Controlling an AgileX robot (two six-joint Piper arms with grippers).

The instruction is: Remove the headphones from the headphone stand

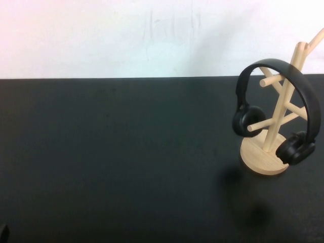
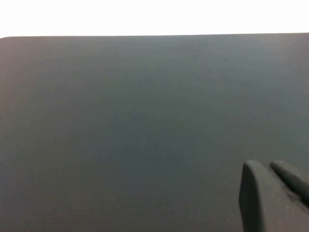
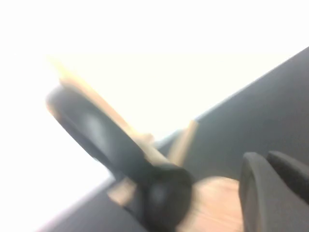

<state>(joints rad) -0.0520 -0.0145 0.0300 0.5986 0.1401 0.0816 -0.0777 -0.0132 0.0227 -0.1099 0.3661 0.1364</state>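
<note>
The black headphones (image 1: 302, 96) hang on the light wooden headphone stand (image 1: 283, 104) at the table's right side; the headband rests below the pole's top and both ear cups hang beside the round base (image 1: 258, 157). In the right wrist view the headphones (image 3: 161, 195) and the stand's base (image 3: 212, 205) are close and blurred. My right gripper (image 3: 265, 155) is near them, apart, fingers together and empty. My left gripper (image 2: 268, 164) is shut and empty over bare table. Only a small part of one gripper shows in the high view.
The black table (image 1: 126, 162) runs to a white wall at the back. A dark shadow (image 1: 248, 202) lies on the table in front of the stand. A small dark part (image 1: 2, 233) shows at the front left corner.
</note>
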